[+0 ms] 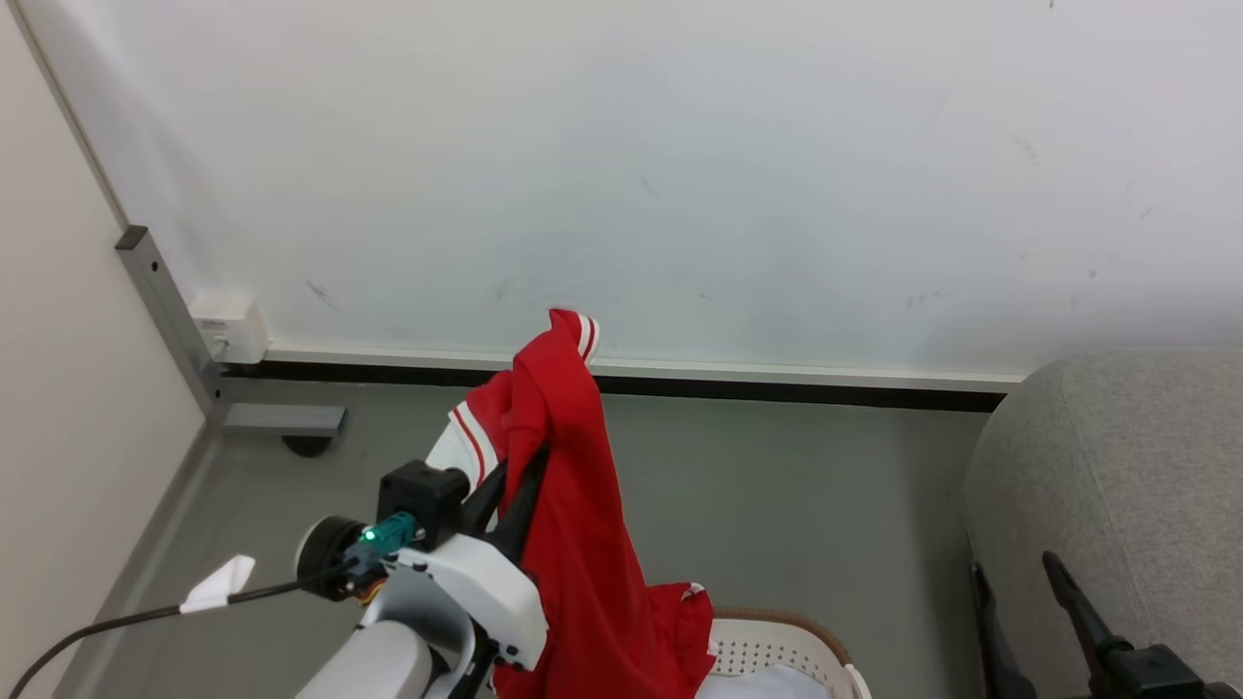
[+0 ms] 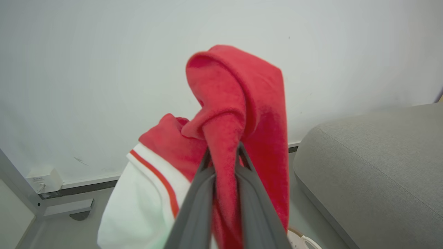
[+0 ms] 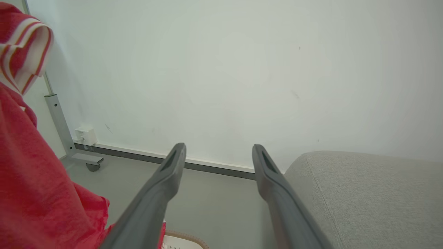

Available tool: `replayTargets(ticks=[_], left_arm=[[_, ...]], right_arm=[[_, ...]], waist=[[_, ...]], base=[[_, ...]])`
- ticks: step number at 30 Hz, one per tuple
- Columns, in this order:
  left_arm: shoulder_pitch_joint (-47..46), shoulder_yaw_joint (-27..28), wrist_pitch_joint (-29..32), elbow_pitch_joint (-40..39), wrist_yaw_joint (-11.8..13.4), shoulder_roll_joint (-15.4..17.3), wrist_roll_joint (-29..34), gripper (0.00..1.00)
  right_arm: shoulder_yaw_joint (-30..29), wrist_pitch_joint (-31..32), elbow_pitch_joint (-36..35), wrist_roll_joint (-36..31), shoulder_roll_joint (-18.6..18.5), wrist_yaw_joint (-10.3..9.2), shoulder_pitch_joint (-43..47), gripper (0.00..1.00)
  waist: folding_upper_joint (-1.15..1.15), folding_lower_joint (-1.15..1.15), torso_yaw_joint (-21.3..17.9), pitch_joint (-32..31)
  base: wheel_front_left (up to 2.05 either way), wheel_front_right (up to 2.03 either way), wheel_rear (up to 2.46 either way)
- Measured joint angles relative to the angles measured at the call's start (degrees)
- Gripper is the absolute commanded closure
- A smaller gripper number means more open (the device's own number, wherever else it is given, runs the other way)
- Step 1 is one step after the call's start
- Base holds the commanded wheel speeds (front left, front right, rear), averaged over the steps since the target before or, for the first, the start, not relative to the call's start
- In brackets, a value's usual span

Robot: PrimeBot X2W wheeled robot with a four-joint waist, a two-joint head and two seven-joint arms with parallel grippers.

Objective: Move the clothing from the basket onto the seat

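My left gripper [image 1: 529,461] is shut on a red garment with white striped panels [image 1: 573,505], holding it up in the air above the basket [image 1: 777,646]. In the left wrist view the two dark fingers [image 2: 200,183] pinch a fold of the red clothing [image 2: 238,103], and a white panel hangs at the lower left. The garment's lower end still drapes down toward the basket's brown rim. My right gripper [image 3: 218,152] stands open and empty, its fingers [image 1: 1068,582] beside the grey seat [image 1: 1117,485]. The seat [image 2: 373,173] lies to the right.
A white wall with a dark baseboard [image 1: 777,388] runs behind. A grey metal post with a foot and caster [image 1: 282,422] and a small white box [image 1: 228,325] stand at the left corner. Grey floor [image 1: 796,505] lies between basket and wall.
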Motion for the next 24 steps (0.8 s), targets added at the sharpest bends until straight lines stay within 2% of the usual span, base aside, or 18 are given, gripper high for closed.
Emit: replayTargets(ticks=[4,8,14,20,24], left_arm=[[0.39,0.02,1.15,-2.78,0.76,0.7,-0.01,1.0],[0.99,-0.21,1.93,-4.69,1.18,1.16,-0.08,1.0],[1.06,-0.81,2.67,-6.77,1.37,1.21,-0.16,1.0],[0.83,-1.75,3.6,-8.21,0.64,1.05,-0.27,1.0],[0.58,-2.71,4.14,-9.56,-0.22,0.63,-0.68,1.0]], right_arm=[[1.7,0.0,-0.31,0.76,0.0,0.0,0.17,0.0],[6.0,-0.01,-1.08,2.78,-0.04,0.0,0.18,0.0],[19.33,0.0,-0.93,10.06,-3.9,0.01,-1.67,0.0],[33.01,0.0,1.79,17.04,-9.2,0.01,-8.25,0.0],[39.52,0.0,3.97,20.86,-10.82,0.01,-13.39,0.0]], waist=[[0.0,0.0,-0.25,-0.16],[0.0,0.0,-0.44,-0.07],[0.0,0.01,-0.63,0.14],[0.0,0.01,-0.64,0.01],[0.0,0.01,-0.5,-0.16]], base=[[0.0,0.0,0.0],[0.0,0.0,0.0],[0.0,0.0,0.0],[0.0,0.0,0.0],[0.0,0.0,0.0]])
